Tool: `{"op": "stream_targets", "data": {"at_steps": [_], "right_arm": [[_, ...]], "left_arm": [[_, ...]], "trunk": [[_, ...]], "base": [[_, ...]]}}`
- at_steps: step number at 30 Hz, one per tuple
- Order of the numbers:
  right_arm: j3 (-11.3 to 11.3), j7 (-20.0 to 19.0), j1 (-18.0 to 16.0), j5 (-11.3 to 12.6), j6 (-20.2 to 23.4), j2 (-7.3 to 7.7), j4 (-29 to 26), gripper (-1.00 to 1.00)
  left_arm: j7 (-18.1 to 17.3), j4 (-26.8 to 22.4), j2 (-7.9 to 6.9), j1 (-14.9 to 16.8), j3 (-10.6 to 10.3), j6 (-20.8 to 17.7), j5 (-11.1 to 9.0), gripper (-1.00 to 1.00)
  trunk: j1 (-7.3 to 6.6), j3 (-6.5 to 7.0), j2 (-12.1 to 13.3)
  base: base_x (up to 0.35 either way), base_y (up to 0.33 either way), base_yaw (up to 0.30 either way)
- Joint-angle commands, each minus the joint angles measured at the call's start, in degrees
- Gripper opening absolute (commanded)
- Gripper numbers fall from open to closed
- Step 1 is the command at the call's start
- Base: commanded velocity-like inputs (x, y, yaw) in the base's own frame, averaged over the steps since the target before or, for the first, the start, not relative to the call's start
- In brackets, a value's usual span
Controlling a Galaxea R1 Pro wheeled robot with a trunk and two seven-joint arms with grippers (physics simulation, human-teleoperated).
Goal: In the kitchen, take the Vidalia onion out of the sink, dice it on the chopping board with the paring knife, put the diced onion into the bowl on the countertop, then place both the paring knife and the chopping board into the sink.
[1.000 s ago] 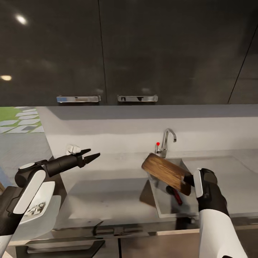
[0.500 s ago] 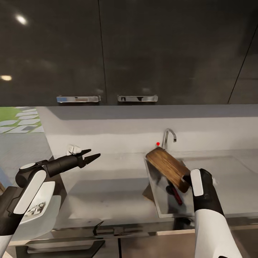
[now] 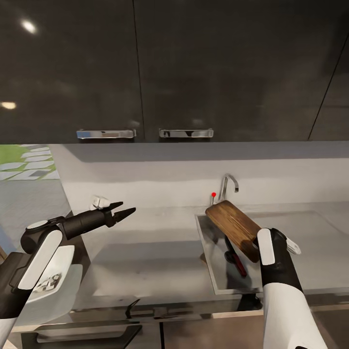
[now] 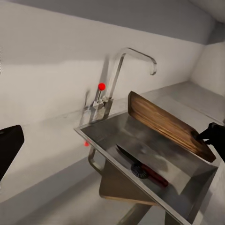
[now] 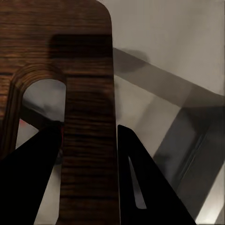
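Right claw: the black right claw [image 5: 89,178] is clamping the dark brown wooden chopping board with rounded corners [image 3: 235,228] at its slot-handle end, one finger [image 5: 33,183] on either side of the strip of wood beside the slot.
Chopping board: it is hanging tilted over the rectangular stainless steel sink [image 3: 218,283], its far end raised toward the chrome angular tap with a red dot [image 3: 226,186], its near end lower in the claw; the left wrist view is showing it [image 4: 168,124] clear of the basin floor.
Paring knife: the small knife with a dark pointed blade and red handle [image 3: 236,262] is lying flat on the sink bottom beneath the board, also showing in the left wrist view [image 4: 143,167].
Left claw: the black left claw [image 3: 123,210] is hovering with its two pointed fingers narrowly parted, gripping nothing, above the smooth grey surface [image 3: 145,261] well to the left of the sink.
Bowl: the white shallow square-rimmed bowl [image 3: 55,274] is sitting at the left end of the surface, partly behind the left arm, with tiny white cubes of diced onion [image 3: 48,283] inside.
Backdrop: dark glossy wall cabinets with chrome handles [image 3: 185,132] are hanging above the pale wall.
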State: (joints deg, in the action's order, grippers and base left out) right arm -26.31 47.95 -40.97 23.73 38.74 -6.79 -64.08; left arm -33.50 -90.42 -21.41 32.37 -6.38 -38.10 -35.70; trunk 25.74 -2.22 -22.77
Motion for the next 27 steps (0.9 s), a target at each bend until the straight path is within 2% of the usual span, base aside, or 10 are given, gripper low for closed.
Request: {"op": "stream_targets", "data": {"at_steps": [1,21,27], "right_arm": [[-0.1,0.4,-0.1,0.3,0.1,-0.04,-0.1,-1.00],[-0.1,0.3,-0.1,0.3,0.1,-0.02,0.0,-1.00],[-0.1,0.3,-0.1,0.5,0.0,-0.06,3.2,-1.00]], "left_arm": [[0.1,0.0,-0.04,0.1,0.0,-0.4,-0.4,1.00],[0.2,0.2,-0.04,0.1,0.0,-0.4,-0.4,1.00],[0.2,0.2,-0.04,0.1,0.0,-0.5,-0.4,1.00]], "trunk": [[0.04,-0.14,-0.1],[0.04,-0.14,-0.1],[0.04,-0.14,-0.1]], "base": [[0.000,0.000,0.000],[0.000,0.000,0.000],[-0.036,0.169,0.000]]}}
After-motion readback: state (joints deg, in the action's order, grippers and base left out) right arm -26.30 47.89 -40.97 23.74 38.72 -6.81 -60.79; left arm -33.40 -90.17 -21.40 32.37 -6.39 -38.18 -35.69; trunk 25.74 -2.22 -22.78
